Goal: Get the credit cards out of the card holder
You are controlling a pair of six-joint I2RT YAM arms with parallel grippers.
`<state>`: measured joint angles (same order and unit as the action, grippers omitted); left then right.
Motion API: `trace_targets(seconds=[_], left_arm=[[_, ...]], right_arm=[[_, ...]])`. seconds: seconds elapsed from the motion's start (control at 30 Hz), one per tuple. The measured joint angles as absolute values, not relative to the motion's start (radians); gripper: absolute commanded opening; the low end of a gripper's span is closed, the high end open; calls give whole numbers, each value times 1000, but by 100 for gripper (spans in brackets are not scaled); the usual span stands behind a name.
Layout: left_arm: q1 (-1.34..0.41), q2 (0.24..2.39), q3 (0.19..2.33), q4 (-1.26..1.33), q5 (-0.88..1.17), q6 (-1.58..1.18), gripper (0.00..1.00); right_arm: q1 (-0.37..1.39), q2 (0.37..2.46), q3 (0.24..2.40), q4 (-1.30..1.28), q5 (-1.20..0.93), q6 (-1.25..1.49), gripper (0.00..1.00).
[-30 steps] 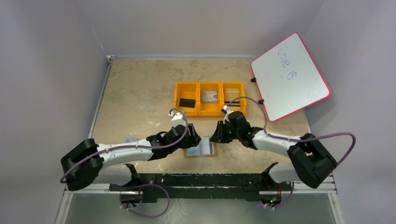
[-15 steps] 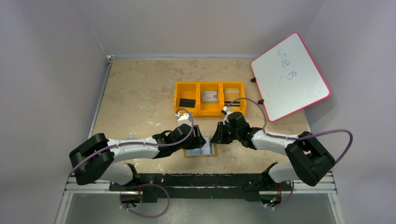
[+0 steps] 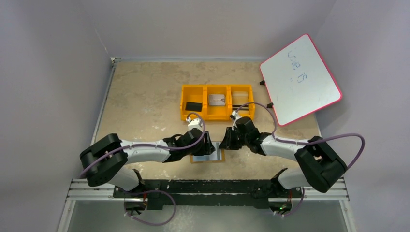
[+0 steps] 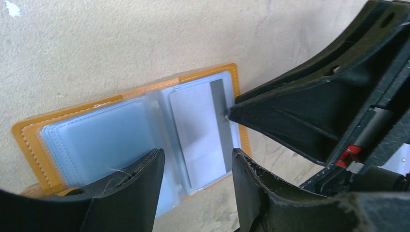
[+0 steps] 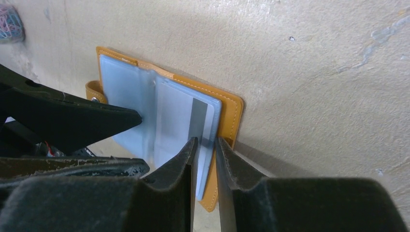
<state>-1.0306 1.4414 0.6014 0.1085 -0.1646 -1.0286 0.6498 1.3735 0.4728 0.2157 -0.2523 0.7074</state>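
Observation:
The card holder (image 3: 213,156) lies open and flat on the table, tan border around pale blue-grey pockets. One credit card (image 4: 196,128), pale with a dark stripe, sits in its right pocket (image 5: 176,121). My left gripper (image 4: 196,162) hovers open over the holder's middle (image 3: 207,146), nothing between its fingers. My right gripper (image 5: 206,141) stands at the holder's right edge (image 3: 224,144), its jaws only a narrow gap apart over the card's striped end. One of its fingers (image 4: 290,113) touches the card's right edge. The holder's tan border (image 5: 232,113) shows beside the fingers.
An orange three-compartment tray (image 3: 205,102) stands behind the holder, with a black block (image 3: 194,106) on the left and a pale card (image 3: 217,99) in the middle. A whiteboard (image 3: 300,79) leans at the back right. Both arms crowd the holder.
My left arm has swung right, bringing its open gripper over the holder. My right gripper has edged slightly toward the holder's right edge.

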Motion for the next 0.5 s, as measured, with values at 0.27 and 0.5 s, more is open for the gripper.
trace_targets(seconds=[0.27,0.5], left_arm=[[-1031,1466,609,89,-173,-1030,50],[-1031,1472,610,99,-172,-1030,49]], right_arm=[[649,1398,463,253,-262,715,14],[649,1421,461,291,-280,718,11]])
